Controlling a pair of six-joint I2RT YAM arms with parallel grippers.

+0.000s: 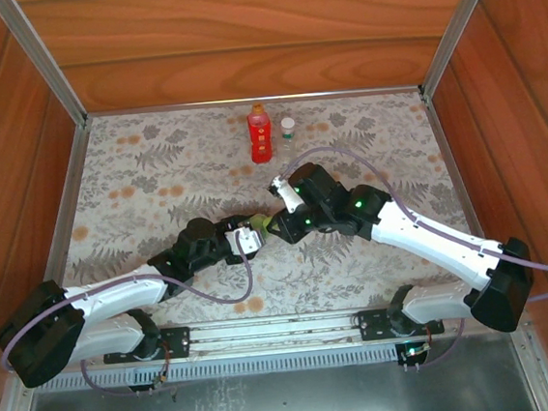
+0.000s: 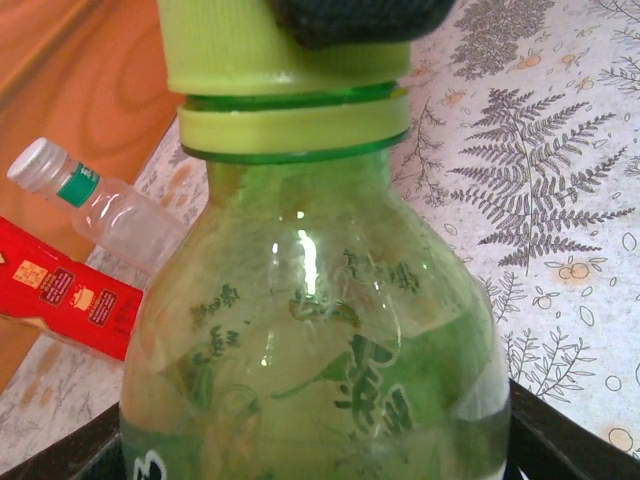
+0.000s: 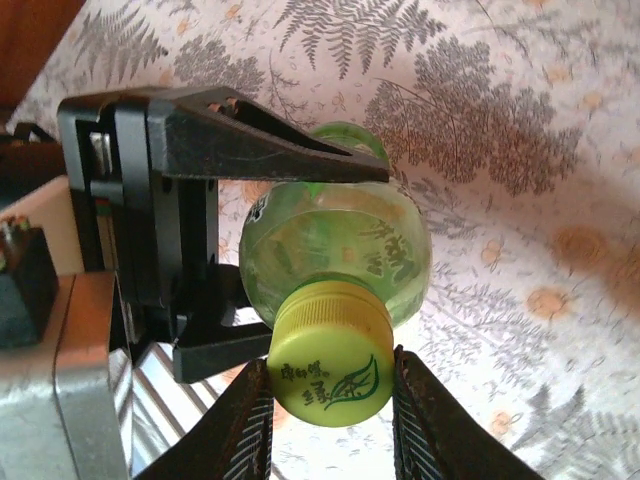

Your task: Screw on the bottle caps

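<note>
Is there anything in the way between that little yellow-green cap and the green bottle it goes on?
Nothing visible. The yellow-green cap already sits on the neck of the green bottle, pinched by the right hand, while the left hand grips the bottle's body.

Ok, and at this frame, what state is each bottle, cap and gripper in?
green bottle: held, capped.
yellow-green cap: on the green bottle's neck; tightness unclear.
red bottle: upright, orange cap on.
clear bottle: upright, white cap on.
left gripper: shut on the green bottle.
right gripper: shut on the yellow-green cap.
</note>
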